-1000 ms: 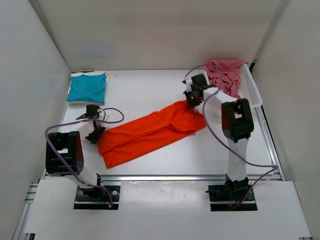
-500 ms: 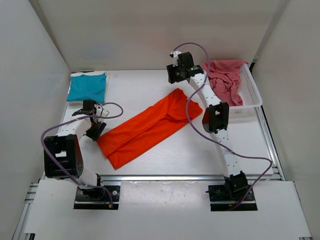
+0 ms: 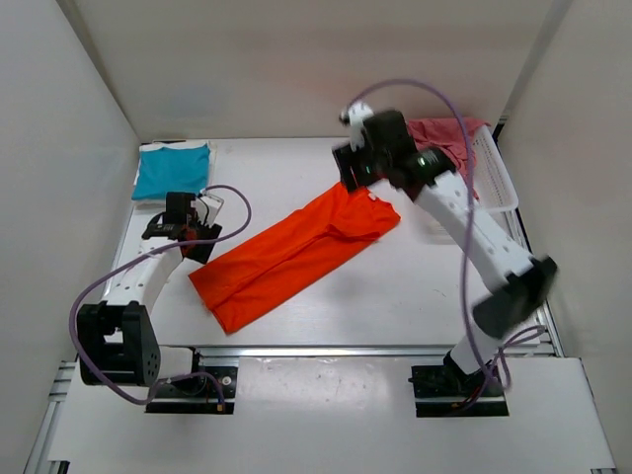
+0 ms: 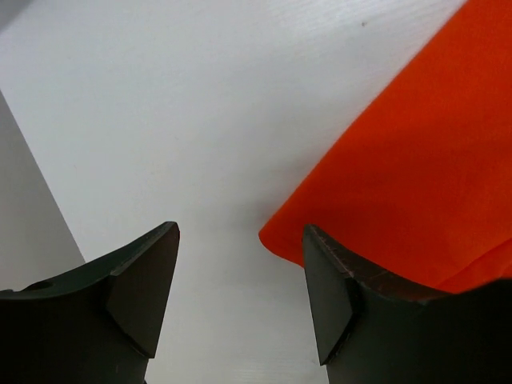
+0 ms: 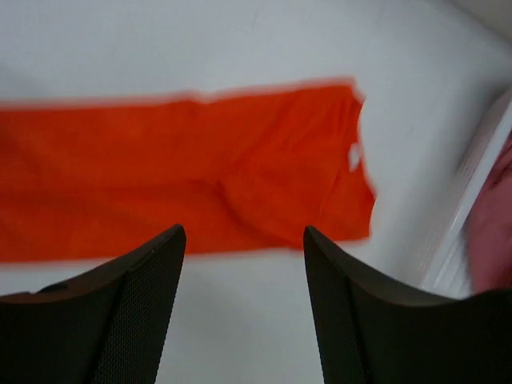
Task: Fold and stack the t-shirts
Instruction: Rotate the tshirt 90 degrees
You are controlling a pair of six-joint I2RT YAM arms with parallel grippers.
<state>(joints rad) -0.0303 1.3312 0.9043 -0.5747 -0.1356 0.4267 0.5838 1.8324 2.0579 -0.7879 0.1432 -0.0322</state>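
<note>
White table [image 3: 286, 168], white walls [image 3: 296, 59].
Orange shirt [image 3: 296, 252] lay folded long, diagonal at mid-table; teal shirt [image 3: 173, 170] far left; pink shirt [image 3: 449, 138] in basket [image 3: 499, 188], far right. Left gripper [image 4: 240, 230] and right gripper [image 5: 244, 232]: jaws apart, empty, at the orange shirt's ends.

Robotics lab cell, plain white walls [image 3: 69, 148], aluminium rail frame [image 3: 326, 351], cabled robot arms [image 3: 484, 237] bolted down
</note>
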